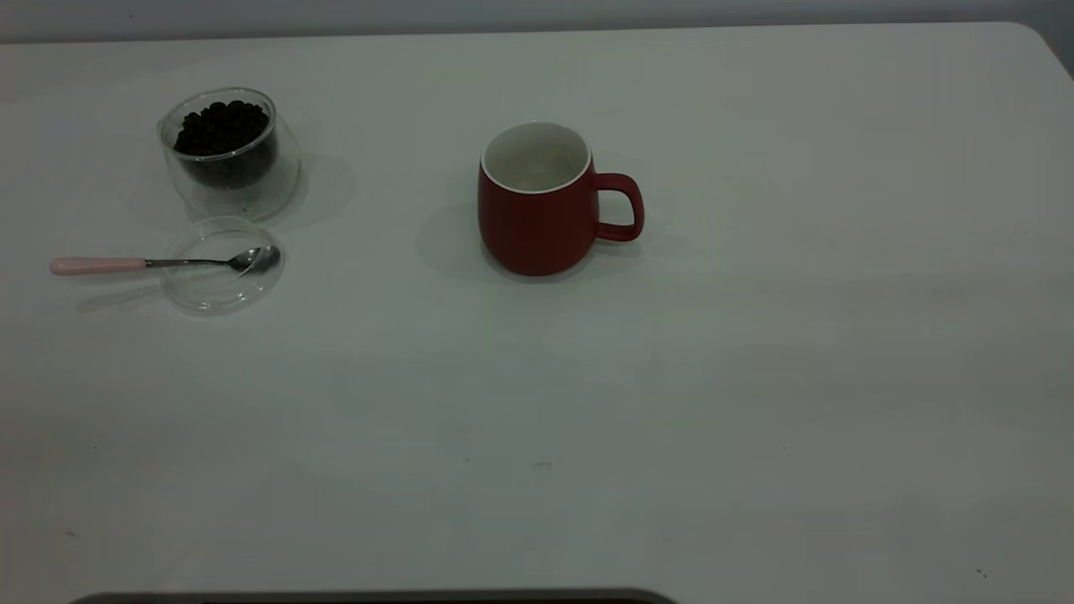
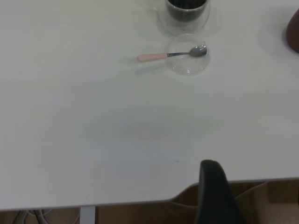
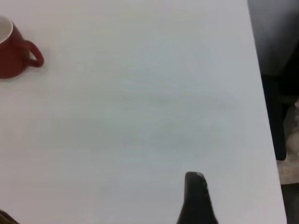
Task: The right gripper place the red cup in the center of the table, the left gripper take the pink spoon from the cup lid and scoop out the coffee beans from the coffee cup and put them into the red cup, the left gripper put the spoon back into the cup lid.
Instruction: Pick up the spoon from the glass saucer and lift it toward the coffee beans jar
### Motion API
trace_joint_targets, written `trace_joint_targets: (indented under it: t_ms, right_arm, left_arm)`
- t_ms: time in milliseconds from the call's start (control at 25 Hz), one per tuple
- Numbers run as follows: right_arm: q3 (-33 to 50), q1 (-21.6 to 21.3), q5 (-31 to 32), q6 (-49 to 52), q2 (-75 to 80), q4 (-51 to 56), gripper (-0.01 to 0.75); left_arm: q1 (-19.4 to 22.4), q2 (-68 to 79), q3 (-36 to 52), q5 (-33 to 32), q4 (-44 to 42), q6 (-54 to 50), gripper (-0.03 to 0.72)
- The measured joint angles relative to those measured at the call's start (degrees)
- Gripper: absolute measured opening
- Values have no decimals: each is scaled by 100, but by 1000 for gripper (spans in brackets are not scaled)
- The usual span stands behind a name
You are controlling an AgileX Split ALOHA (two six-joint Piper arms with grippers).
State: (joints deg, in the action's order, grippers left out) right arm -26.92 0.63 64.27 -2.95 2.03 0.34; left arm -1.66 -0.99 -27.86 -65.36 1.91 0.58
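1. Since the red cup (image 1: 537, 205) already stands upright near mid-table, handle toward the right arm's side, the spoon step looks next (judgement only).
2. Pink spoon (image 1: 159, 263): bowl resting in the cup lid (image 1: 220, 285), pink handle jutting out past the rim, away from the red cup. Long axis runs crosswise on the table (image 1: 755, 377).
3. Coffee cup (image 1: 228, 155), heaped with coffee beans (image 1: 222, 127), sits just behind the lid, close enough to crowd a grasp from that side.
4. Left gripper (image 2: 212, 186) hangs back over the table edge, well apart from the spoon; finger spread: open.
5. Right gripper (image 3: 196, 196) idle, far from the red cup; finger spread unclear.
6. Open tabletop lies between the left gripper and the spoon.
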Motion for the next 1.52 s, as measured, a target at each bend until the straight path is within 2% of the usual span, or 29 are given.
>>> trace_joint_targets:
  t_ms: [1200,1400,1520]
  right_arm:
    - [0,0,0,0,-39,0,577]
    - [0,0,0,0,-39,0,577]
    - [0,0,0,0,-39,0,577]
  left_arm:
    - [0,51,-15,43,7,-58,475]
    - [0,1210,-343,543,-157,-281,475]
    - [0,2262,-552,1134,-365,-519,475]
